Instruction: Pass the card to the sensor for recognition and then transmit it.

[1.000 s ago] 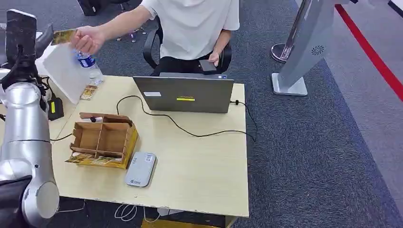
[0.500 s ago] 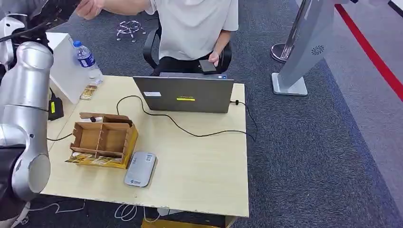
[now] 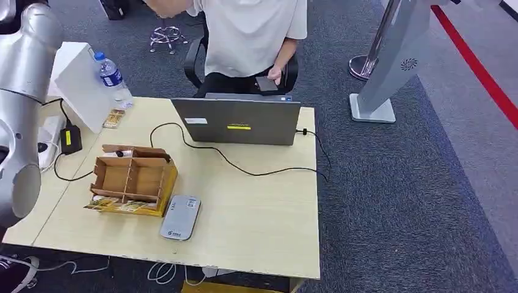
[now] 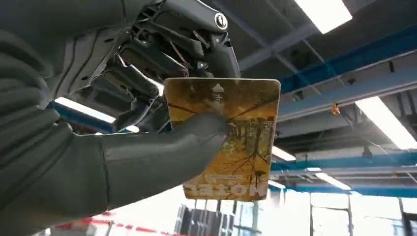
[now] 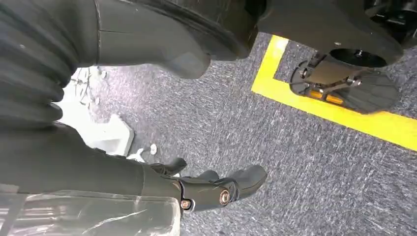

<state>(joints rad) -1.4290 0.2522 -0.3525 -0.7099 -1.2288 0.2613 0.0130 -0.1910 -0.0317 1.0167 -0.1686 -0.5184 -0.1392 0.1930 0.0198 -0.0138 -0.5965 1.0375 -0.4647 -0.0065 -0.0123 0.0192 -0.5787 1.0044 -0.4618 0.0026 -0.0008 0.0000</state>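
**A:** Card (image 4: 227, 138) first: where is it? Your left hand (image 4: 123, 123) has it. The thick thumb presses on its front and the dark fingers (image 4: 142, 78) sit behind it, so it is pinched tight. The wrist view looks up at ceiling lights behind it, so I think the arm is lifted high. In the head view the silver left arm (image 3: 24, 79) goes up past the top corner.

**B:** Which step are you on?

**A:** I think you hold the card and it must go to the sensor next. The grey reader (image 3: 181, 218) lies flat on the table (image 3: 256, 213), just beside the cardboard box (image 3: 131, 180). That looks like the sensor, but I can't be sure.

**B:** What does the next move need?

**A:** Bring the arm down and lay the card's flat face over the reader. Mind the box wall and the black cable (image 3: 244, 168).

**B:** Which way does the card point?

**A:** Its long side runs away from the thumb. A small arrow is printed at the end by the fingers. The end with letters sticks out free.

**B:** And your right hand (image 5: 216, 189)?

**A:** It hangs low over the carpet (image 5: 295, 147), fingers held open, holding nothing.
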